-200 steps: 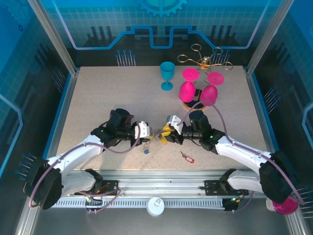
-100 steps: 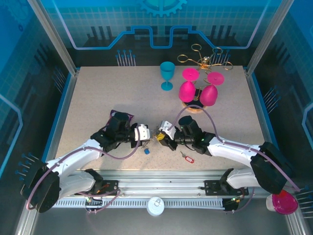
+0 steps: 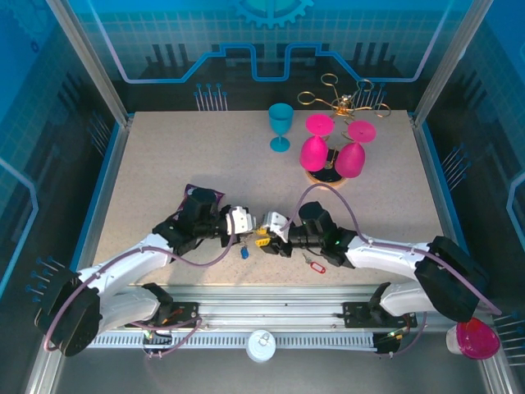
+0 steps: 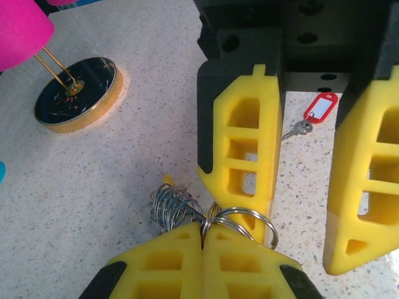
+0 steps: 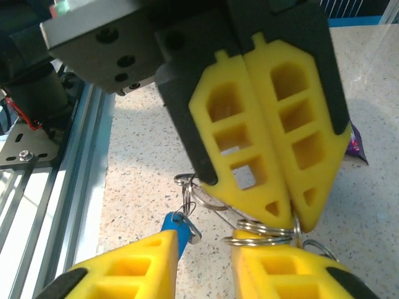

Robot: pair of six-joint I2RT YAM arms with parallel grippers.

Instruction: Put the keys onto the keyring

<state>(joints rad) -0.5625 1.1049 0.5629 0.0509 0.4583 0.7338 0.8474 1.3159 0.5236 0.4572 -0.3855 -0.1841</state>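
While the left gripper (image 4: 202, 242) is pressing its jaws fully together on the silver keyring (image 4: 240, 219) near the middle of the tabletop's (image 3: 164, 180) front edge, a blue key (image 5: 173, 232) is dangling from a small ring just below that grip. Facing it, the right gripper (image 5: 206, 246) is holding its jaws apart, with one finger (image 4: 240, 143) standing just beside the rings; whether it is touching them cannot be told. A red key (image 3: 314, 264) is lying flat by the front edge, right of centre.
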